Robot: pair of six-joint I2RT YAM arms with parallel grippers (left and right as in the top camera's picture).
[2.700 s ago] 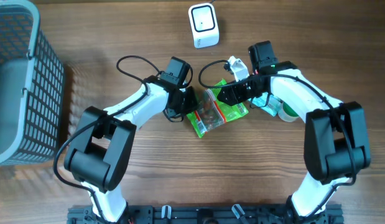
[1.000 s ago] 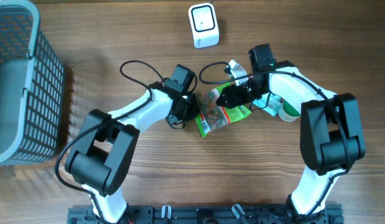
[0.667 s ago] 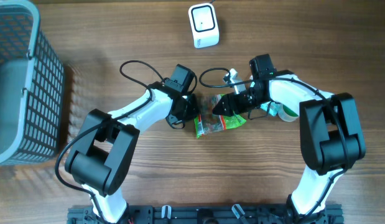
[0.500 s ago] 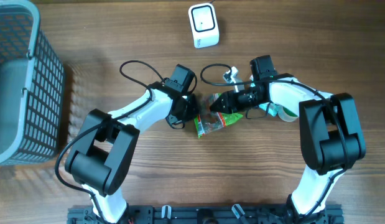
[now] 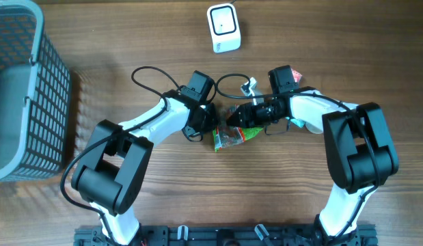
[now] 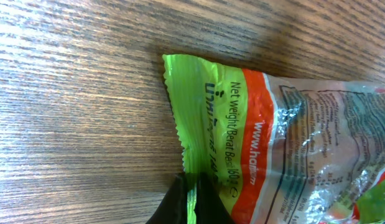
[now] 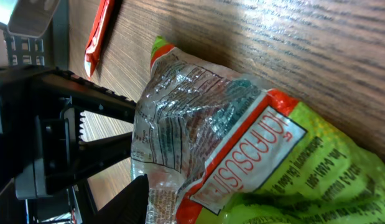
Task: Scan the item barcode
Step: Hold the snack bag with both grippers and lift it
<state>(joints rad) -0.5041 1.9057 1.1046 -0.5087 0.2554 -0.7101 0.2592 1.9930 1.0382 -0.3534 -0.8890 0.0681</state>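
Note:
The item is a green and orange snack bag (image 5: 231, 137) with a clear window, held up on edge between the two grippers at the table's middle. My left gripper (image 5: 214, 125) is shut on the bag's green crimped edge (image 6: 191, 186), its fingers (image 6: 208, 202) pinching that seam. From the right, my right gripper (image 5: 241, 117) is closing over the bag's upper part. In the right wrist view the crumpled bag (image 7: 242, 143) fills most of the picture and lies between the fingers. No barcode shows in any view. The white scanner (image 5: 223, 27) stands at the back.
A grey mesh basket (image 5: 20, 89) stands at the far left. A red packet (image 5: 295, 75) and a green and white item (image 5: 311, 123) lie by the right arm. Cables loop over the left arm (image 5: 149, 72).
The right gripper has moved left onto the bag and narrowed on it. The bag has tipped up from flat and bunched towards the left gripper, which stayed shut in place.

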